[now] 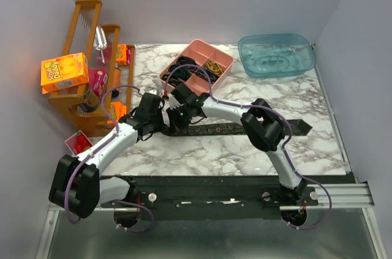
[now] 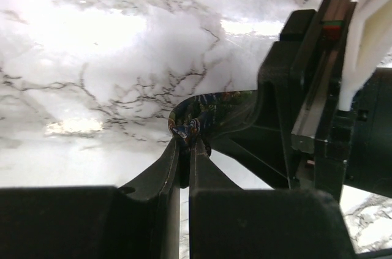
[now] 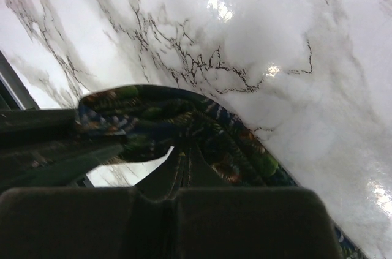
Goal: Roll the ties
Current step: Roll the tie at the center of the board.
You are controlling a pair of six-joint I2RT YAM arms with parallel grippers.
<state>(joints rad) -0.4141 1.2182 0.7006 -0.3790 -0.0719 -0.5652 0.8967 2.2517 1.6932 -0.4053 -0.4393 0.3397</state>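
At the back of the white marble-pattern surface (image 1: 245, 155), L to R: a tall orange-brown wooden rack (image 1: 86, 3) w/ an orange cardboard box (image 1: 64, 72) propped on it, a pink plastic compartment tray (image 1: 177, 60) holding black band loops (image 1: 184, 63) and yellow band loops (image 1: 214, 66), and a translucent teal plastic tub (image 1: 306, 57). A small container of red bits (image 1: 78, 142) sits near the surface's left edge, beside the L arm. The tray is nearest the action, just behind the wrists. Both arms crowd over the necktie's left end and hide it in the top view. The R arm's elbow also covers a stretch of its length.

The long narrow dark fabric necktie (image 1: 226, 129), black-green w/ fine light specks, lies flat across the middle of the surface, running left-right. Its pointed wide end (image 1: 301, 127) is to the right, apart from the tub. The left end is lifted and curled over. The wrist views show green, blue and orange print on the fold.

L claw (image 2: 185, 142): fingers almost pressed together, pinching the curled end. R claw (image 3: 182, 156): fingers pressed fully together at the fold's edge; can't tell if fabric is caught btwn them. The two claws sit just beside each other.
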